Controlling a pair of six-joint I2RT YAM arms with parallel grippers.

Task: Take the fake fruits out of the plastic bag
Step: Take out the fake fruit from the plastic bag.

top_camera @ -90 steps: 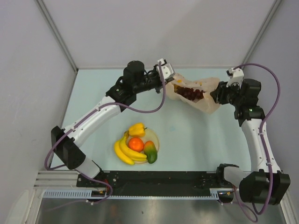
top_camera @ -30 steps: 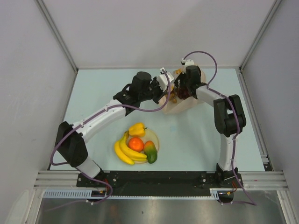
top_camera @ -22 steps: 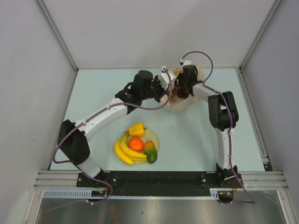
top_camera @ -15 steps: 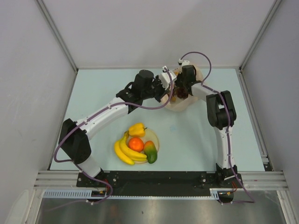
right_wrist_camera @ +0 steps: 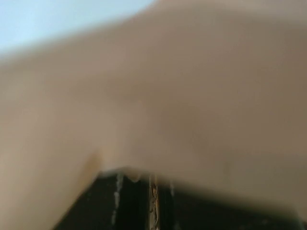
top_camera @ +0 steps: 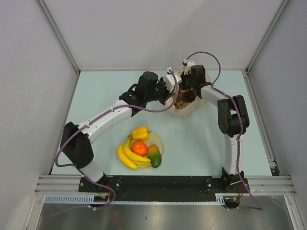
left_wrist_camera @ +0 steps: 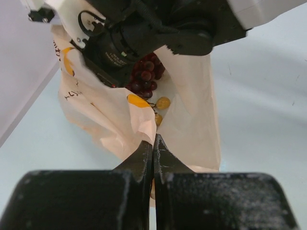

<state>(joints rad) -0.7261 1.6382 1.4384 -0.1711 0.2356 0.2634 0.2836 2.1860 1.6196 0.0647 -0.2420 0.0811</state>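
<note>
While left claw [left_wrist_camera: 153,144] pinches the plastic bag [left_wrist_camera: 192,124] by its edge, right claw [top_camera: 187,92] has swung in over it. Can't tell right's grip, its wrist view's blurred.

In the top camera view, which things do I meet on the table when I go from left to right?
banana bunch → orange ball → mango → plastic bag. I leave out the yellow pepper: it lies straight behind the orange ball, so its place in the order is unclear.
</note>
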